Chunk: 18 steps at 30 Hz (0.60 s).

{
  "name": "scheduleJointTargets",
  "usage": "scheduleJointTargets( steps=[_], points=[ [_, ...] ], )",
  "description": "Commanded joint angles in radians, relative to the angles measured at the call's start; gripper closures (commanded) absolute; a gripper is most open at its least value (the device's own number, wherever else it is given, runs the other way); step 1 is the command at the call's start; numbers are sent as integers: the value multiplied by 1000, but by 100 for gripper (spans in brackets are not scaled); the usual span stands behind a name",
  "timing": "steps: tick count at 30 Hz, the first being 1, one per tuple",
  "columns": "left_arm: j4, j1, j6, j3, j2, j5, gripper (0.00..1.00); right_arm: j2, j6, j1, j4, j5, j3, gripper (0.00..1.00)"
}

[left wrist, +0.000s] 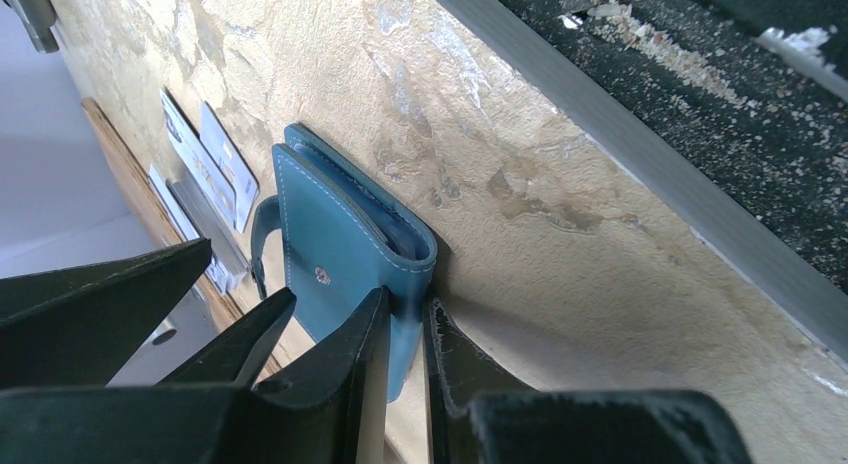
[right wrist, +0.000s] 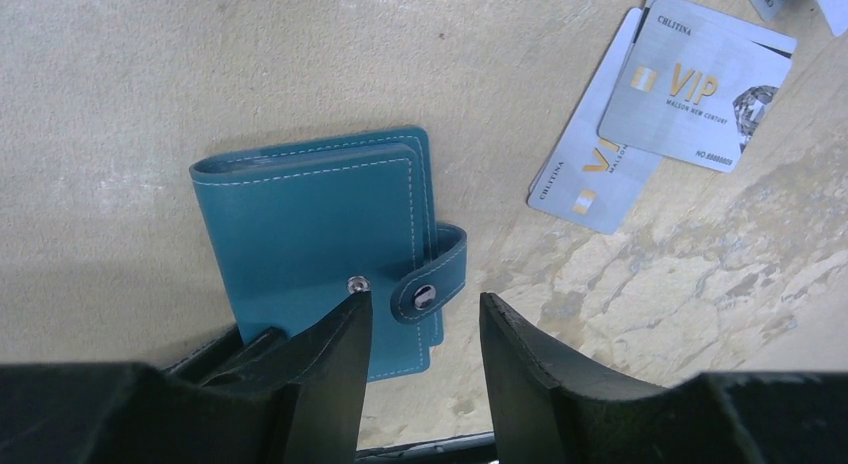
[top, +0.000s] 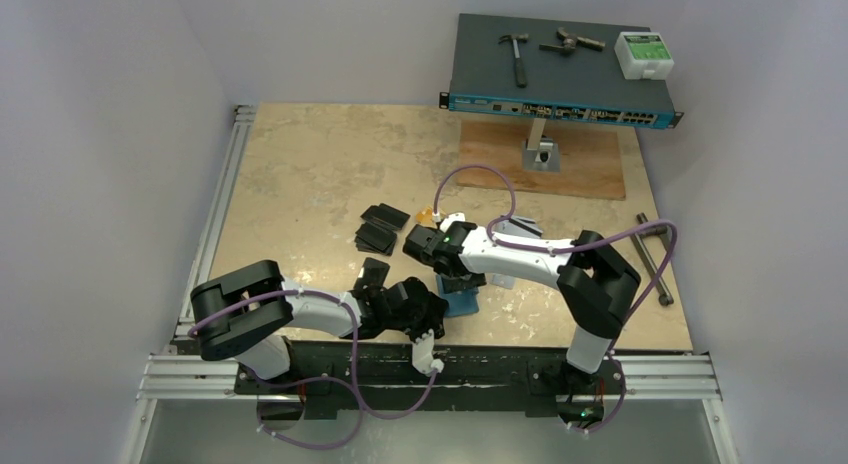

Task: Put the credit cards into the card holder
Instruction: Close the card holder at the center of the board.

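Desk: beige marbled desk (top: 320, 174) bearing a teal leather folding card holder (right wrist: 310, 224).
Left pincer (left wrist: 407, 309): clamped on the card holder's edge.
Right pincer (right wrist: 423, 299): apart, straddling its snap tab.

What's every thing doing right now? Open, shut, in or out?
Card holder: folded shut, on the table.
Tab: unsnapped.
Left claw: shut on the card holder's edge.
Right claw: open, by the tab.
Silver cards: loose on the table, not inside.
Black cards: in piles, not inside.
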Motion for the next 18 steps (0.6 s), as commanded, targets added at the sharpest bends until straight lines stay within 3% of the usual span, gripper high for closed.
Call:
scheduleJointTargets(
  steps=[1, 9, 18],
  points=[
    [-231, -7, -73, -33, 46, 10, 86, 7, -8, 11, 21, -5, 29, 57],
    [-233, -9, -84, -29, 46, 7, 87, 20, 18, 13, 17, -1, 0, 62],
    [-240, -10, -95, -31, 42, 4, 88, 2, 22, 12, -2, 43, 9, 86]
  ],
)
